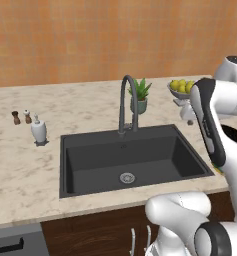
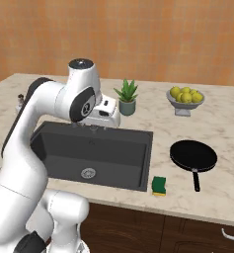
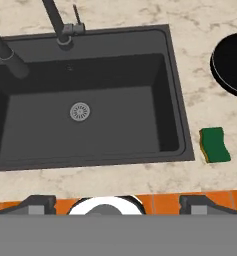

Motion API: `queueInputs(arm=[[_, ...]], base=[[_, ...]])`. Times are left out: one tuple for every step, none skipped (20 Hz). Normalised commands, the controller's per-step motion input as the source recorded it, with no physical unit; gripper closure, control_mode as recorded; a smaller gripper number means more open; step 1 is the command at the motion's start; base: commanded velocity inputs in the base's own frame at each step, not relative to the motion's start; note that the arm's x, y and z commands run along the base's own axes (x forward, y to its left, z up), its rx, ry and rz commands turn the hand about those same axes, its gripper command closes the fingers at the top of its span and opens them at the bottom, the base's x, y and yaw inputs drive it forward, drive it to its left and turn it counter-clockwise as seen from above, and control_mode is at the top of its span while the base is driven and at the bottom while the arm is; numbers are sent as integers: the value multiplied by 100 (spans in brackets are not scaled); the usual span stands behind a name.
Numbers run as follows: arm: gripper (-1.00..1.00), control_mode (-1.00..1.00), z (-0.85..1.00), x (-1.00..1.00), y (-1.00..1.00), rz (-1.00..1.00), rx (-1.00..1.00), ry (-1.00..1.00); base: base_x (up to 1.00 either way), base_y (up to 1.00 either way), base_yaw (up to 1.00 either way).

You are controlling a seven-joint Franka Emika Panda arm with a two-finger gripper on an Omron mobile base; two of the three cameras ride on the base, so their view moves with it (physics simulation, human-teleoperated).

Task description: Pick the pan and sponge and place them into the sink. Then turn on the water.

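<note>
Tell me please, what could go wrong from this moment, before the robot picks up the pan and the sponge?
1. The sponge lies close to the counter's front edge, beside the sink; a clumsy approach might push it off.
2. The pan is wide and flat, so gripping its thin handle could let it tilt or slip.
3. The tall faucet arches over the basin; the arm might bump it while lowering things in.

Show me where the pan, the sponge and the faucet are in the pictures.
pan (image 2: 193,155): right base view, middle of its black dish.
sponge (image 3: 215,144): hand view, centre of its green top.
faucet (image 1: 125,95): left base view, upper part of its arched neck.
</note>
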Motion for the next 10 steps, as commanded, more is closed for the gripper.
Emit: queueInputs(arm=[[-100, -100, -19, -20, -97, -11, 0, 1], [-100, -100, -19, -14, -98, -11, 0, 2], [-100, -100, -24, -9, -99, -11, 0, 2], [-100, -100, -26, -4, -100, -10, 0, 3], [-100, -100, -28, -1, -100, -9, 0, 3], [-100, -100, -29, 0, -100, -8, 0, 2], [-100, -100, -29, 0, -100, -7, 0, 2], [-100, -100, -30, 0, -99, -7, 0, 1], [-100, -100, -31, -1, -100, -6, 0, 1], [-100, -100, -31, -2, -100, -7, 0, 1]], base=[[0, 0, 0], [0, 0, 0], [0, 0, 0], [0, 0, 0], [0, 0, 0], [0, 0, 0], [0, 0, 0], [0, 0, 0], [0, 0, 0], [0, 0, 0]])
